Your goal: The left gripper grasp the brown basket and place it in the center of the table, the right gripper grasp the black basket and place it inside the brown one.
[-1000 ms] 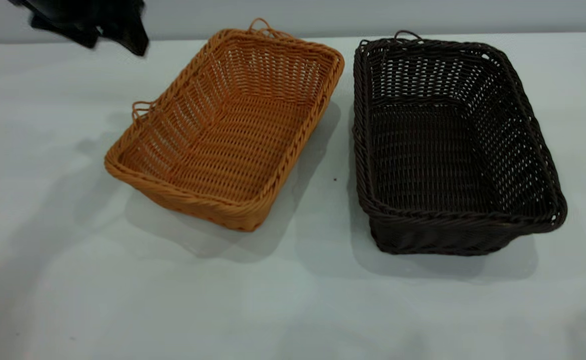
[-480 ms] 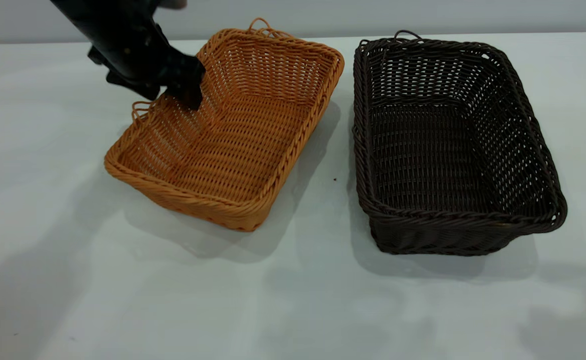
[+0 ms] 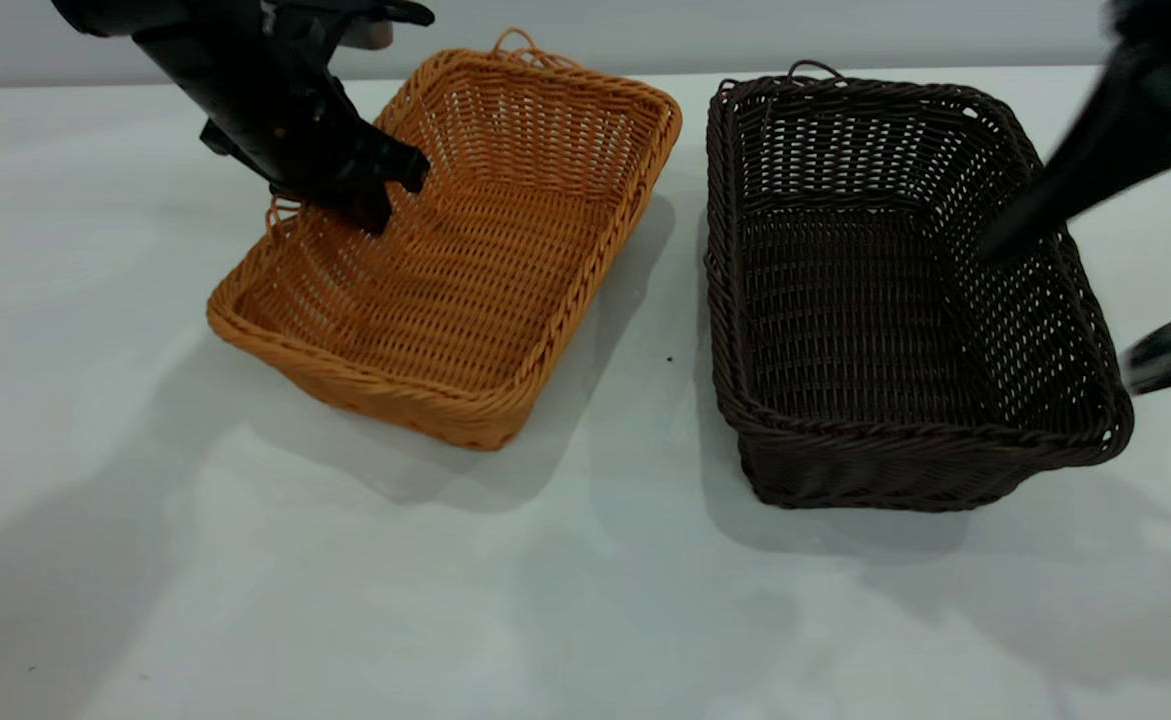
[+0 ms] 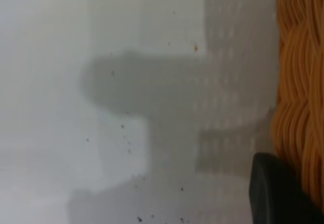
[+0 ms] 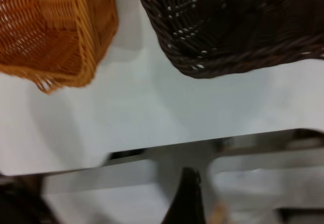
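Where the left gripper [image 3: 382, 195] comes down, its short black fingers sit on the long left rim of the brown basket [image 3: 465, 270], one tip inside the wall and the rest outside, so they seem to pinch the rim, though the dark body hides the exact touch. That basket is a box shape made of woven orange-tan strands, with a thick braided rim and small wire loops for handles. Its far end rests on the table. It sits on the left part of the table [image 3: 585, 600], which is flat, smooth and pale grey-white.

In the left wrist view only a strip of the braided rim [image 4: 298, 82] and one black finger [image 4: 276, 193] show; the rest is table and soft shadows.

Over at the right, the right gripper [image 3: 1065, 300] has two long thin black fingers spread wide apart. One finger [image 3: 1055, 200] points over the right wall of the black basket [image 3: 895, 300]; the other is outside that wall. Both are smeared and cut off by the edge. The black basket is the same box shape, woven very dark brown, standing just beside the brown one, not touching.
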You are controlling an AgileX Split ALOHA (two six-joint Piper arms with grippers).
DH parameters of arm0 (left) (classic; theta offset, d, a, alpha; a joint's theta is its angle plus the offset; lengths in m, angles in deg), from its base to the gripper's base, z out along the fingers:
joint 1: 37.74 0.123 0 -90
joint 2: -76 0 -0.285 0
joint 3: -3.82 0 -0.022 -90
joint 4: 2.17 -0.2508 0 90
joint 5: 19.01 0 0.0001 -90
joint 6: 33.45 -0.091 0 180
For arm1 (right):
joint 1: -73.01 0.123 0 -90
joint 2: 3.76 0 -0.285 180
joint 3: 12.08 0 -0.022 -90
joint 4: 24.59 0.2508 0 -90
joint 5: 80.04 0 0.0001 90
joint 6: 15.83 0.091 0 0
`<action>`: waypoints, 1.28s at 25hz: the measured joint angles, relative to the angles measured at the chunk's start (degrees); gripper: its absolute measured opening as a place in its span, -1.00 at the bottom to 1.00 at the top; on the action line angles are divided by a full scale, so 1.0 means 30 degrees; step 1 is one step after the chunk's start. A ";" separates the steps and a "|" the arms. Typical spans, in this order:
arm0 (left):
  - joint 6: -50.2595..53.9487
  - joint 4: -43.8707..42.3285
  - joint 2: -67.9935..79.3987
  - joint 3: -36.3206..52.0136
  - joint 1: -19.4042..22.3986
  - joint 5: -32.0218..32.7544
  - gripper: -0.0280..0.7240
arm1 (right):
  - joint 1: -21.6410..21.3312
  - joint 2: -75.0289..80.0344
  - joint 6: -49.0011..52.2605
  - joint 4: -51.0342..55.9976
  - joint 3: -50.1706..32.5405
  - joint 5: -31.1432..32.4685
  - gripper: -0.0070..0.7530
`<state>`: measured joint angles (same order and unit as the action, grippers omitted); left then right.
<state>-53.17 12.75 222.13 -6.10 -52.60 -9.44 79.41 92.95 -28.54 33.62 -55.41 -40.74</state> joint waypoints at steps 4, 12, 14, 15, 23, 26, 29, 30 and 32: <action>-0.0328 -0.0174 -0.1451 0.0000 0.0319 0.0114 -0.72 | 0.0000 0.3265 -0.1101 0.4222 0.0000 -0.0267 0.58; -0.0846 -0.0486 -0.4199 0.0000 0.0696 -0.0500 -0.72 | 0.0000 0.7917 -0.4579 0.9546 0.0260 -0.1086 0.58; -0.0864 -0.0493 -0.4456 0.0000 0.0696 -0.0520 -0.72 | 0.0000 0.8960 -0.5577 1.0749 0.0502 -0.1453 0.58; -0.0883 -0.0510 -0.4536 0.0000 0.0679 -0.0539 -0.72 | 0.0000 0.9354 -0.5995 1.1170 0.0642 -0.1629 0.58; -0.1206 -0.0578 -0.4616 0.0000 0.0679 -0.0469 -0.72 | 0.0000 1.1676 -0.7131 1.2630 0.1843 -0.2300 0.06; -0.1447 -0.0601 -0.4616 0.0000 0.0679 -0.0122 -0.72 | -0.0255 1.1726 -0.7653 1.3145 0.2235 -0.3005 -0.44; -0.2355 -0.0685 -0.4680 0.0000 0.0679 0.0505 -0.72 | -0.1277 1.1726 -0.8824 1.3036 0.2470 -0.2972 -0.77; -0.2711 -0.0685 -0.4746 0.0000 0.0721 0.0845 -0.72 | -0.1760 1.1726 -0.9345 1.2844 0.2449 -0.2852 -0.77; -0.3577 -0.0685 -0.4947 0.0000 0.0703 0.1583 -0.72 | -0.3358 1.1611 -1.0458 1.2504 0.2449 -0.2591 -0.77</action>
<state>-63.90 10.70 207.29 -6.10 -50.49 -4.69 69.34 127.78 -59.91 71.13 -48.06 -48.52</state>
